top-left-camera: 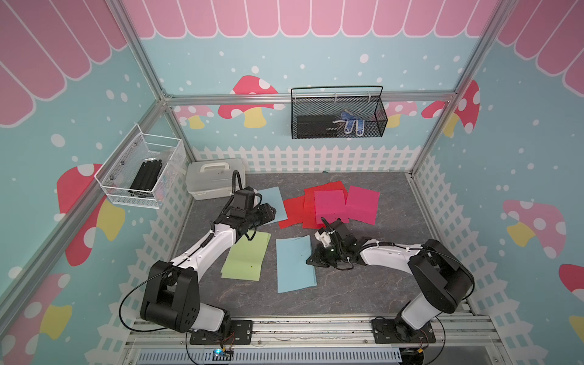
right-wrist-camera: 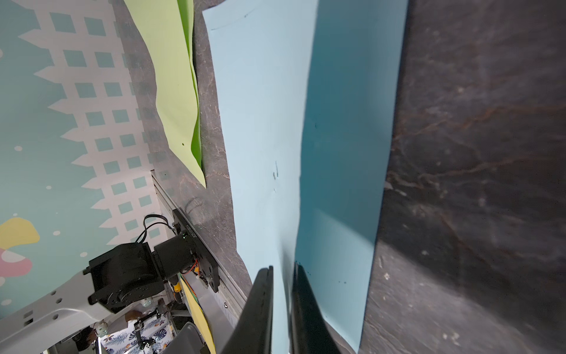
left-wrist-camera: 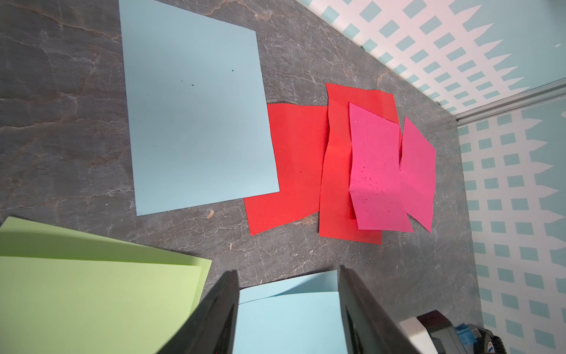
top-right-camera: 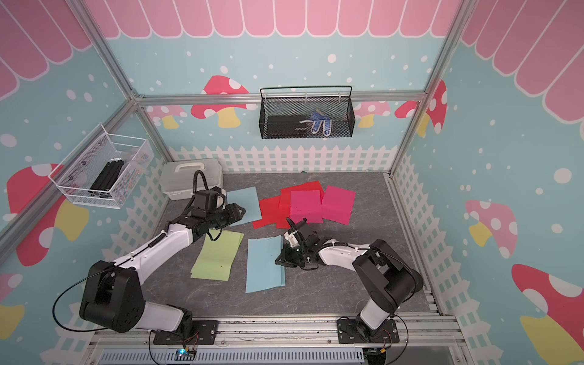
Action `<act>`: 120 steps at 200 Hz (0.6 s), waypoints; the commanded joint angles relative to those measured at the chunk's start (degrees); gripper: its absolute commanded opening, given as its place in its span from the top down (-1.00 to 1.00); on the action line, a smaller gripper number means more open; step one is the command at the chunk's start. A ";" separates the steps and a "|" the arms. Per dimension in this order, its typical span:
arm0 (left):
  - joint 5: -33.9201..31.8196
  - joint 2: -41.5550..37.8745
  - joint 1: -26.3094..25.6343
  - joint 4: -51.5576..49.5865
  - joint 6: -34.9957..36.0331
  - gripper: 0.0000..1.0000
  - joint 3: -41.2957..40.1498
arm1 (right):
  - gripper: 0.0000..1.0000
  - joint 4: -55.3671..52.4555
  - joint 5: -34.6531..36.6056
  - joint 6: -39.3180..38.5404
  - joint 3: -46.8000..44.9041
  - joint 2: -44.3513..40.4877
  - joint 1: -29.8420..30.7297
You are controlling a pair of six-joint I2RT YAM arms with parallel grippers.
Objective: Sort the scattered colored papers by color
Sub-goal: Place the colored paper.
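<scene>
**Inventory of your work area, largest item first**

1. Surface (top-left-camera: 363,284): grey and veined. It carries every sheet you are sorting.
2. Left arm (top-left-camera: 208,249): stretched toward the far left, passing over the far corner of the green sheets. Its jaws stand apart with nothing between them. In the left wrist view you see only paper lying below the gap.
3. Right arm (top-left-camera: 388,252): bent low near the middle. Its jaws are almost together, pinching the raised edge of the upper blue sheet (right-wrist-camera: 263,122) on the side nearest that arm.
4. Black basket (top-left-camera: 373,120): hung on the back wall.
5. White basket (top-left-camera: 132,194): hung on the left wall.
6. White box (top-left-camera: 211,183): lidded, with a handle, in the far left corner.
7. Red sheets (top-left-camera: 292,213): overlapping one another at the far middle.
8. Pink sheets (top-left-camera: 361,205): two. One lies on the red sheets, and the other sits just to its right, touching it.
9. Near blue pair (top-left-camera: 294,268): stacked a little askew at the front middle. The upper blue sheet is the top one.
10. Green sheets (top-left-camera: 246,259): two, stacked. They lie just left of the near blue pair, with a strip of bare surface between.
11. Far blue sheet (left-wrist-camera: 199,107): single and flat, with one edge lying over the nearest red sheet.
</scene>
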 commanded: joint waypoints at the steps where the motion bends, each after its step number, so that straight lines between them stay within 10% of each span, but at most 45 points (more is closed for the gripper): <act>1: 0.42 0.60 0.33 0.90 0.86 -0.10 -0.92 | 0.72 -2.19 0.74 -1.37 1.34 1.04 -0.43; 120: 0.93 0.88 0.33 1.65 0.69 -0.10 -1.78 | 0.47 -4.77 2.28 -3.06 3.28 3.07 -1.91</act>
